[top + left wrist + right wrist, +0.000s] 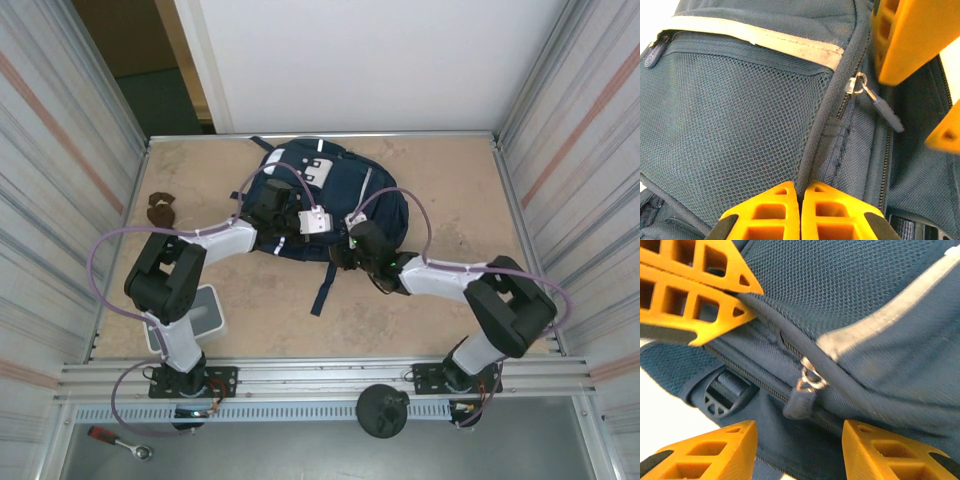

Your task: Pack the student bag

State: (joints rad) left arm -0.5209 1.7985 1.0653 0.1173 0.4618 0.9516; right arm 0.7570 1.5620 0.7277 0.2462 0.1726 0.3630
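Student bag (345, 195) on tan table (450, 190)

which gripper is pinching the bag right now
The left gripper, shut on the piped seam of the student bag; the right gripper stands open near the zipper pull.

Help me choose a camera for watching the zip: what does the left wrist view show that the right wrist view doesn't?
Left wrist extra: the mesh pocket nearly whole, and a second zip pull at its top corner. Right wrist extra: the whole plastic buckle beside the zip. Shared: the bag, its pale stripe, the dangling zip pull, the left gripper shut on the corded seam, the right gripper open near that pull.
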